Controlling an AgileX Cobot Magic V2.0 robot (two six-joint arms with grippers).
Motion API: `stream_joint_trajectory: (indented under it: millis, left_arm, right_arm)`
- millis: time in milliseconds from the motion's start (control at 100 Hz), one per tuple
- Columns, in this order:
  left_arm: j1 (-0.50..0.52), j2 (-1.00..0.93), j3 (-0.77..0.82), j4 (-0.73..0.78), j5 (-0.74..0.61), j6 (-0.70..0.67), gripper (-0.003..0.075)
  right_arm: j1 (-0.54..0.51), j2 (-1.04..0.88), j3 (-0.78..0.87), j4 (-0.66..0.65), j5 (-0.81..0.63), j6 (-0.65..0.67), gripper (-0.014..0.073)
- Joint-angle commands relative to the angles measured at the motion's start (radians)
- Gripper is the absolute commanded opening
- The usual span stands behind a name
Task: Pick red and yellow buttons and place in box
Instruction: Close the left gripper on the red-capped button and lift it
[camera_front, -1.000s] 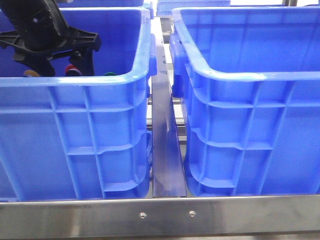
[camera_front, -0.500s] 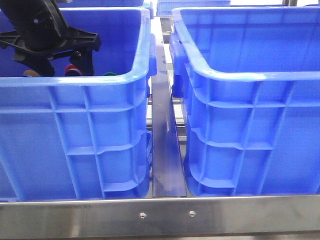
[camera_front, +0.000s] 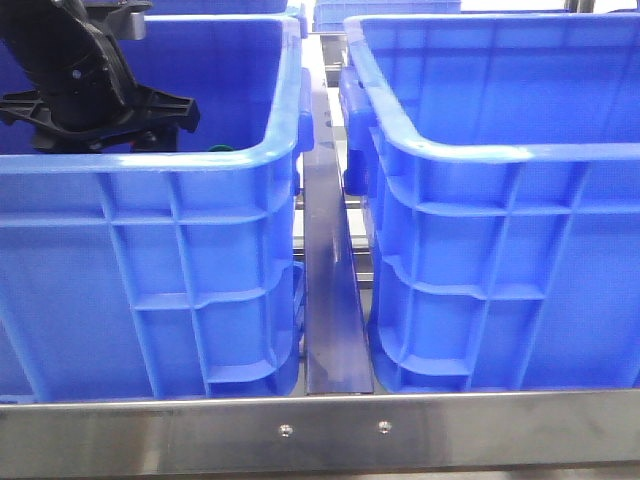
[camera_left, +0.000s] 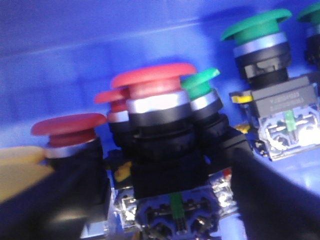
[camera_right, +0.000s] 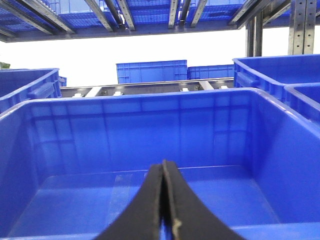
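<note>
From the front, we are dipping our left gripper (camera_front: 95, 125) deep into the left deep blue ribbed crate (camera_front: 200, 270), so its fingertips are sitting hidden behind the rim. Through the left wrist camera, we are straddling a red mushroom-cap button on a silvery collar (camera_left: 152, 95) with wide jaws, ready to clamp; a blurred yellow cap (camera_left: 20, 172) is lying just beside it. Through the right wrist camera, we are holding our right gripper (camera_right: 164, 200) pressed closed and empty above the right blue crate (camera_right: 150, 107), the likely destination, which is showing no buttons.

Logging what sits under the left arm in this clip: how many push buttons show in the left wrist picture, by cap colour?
Red caps: 3, the front one, one behind it, one beside it.
Green caps: 3, one tucked behind the front red, one apart, one cut off at the picture's edge.
Yellow caps: 1, blurred at the edge.
Total: 7.
</note>
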Motion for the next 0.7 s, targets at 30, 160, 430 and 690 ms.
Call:
stream_joint_trajectory:
  millis: [30,160,430,690]
  left_arm:
    - [0.002,-0.05,-0.034,0.003,-0.036,-0.012,0.0277]
    - [0.002,-0.052,-0.034,0.003,-0.032,-0.012,0.0046]
    - [-0.004,-0.158,-0.034,0.012,0.005,-0.002,-0.002]
    - [-0.077,-0.307,-0.024,0.017,0.088,0.057,-0.002]
  right_arm:
    - [-0.003,-0.022,0.005,-0.007,-0.088,-0.004,-0.0068]
    - [-0.003,-0.022,0.005,-0.007,-0.088,-0.004,-0.0068]
    - [-0.003,-0.022,0.005,-0.007,-0.088,-0.004,-0.0068]
    - [-0.003,-0.022,0.005,-0.007,-0.088,-0.004,-0.0068]
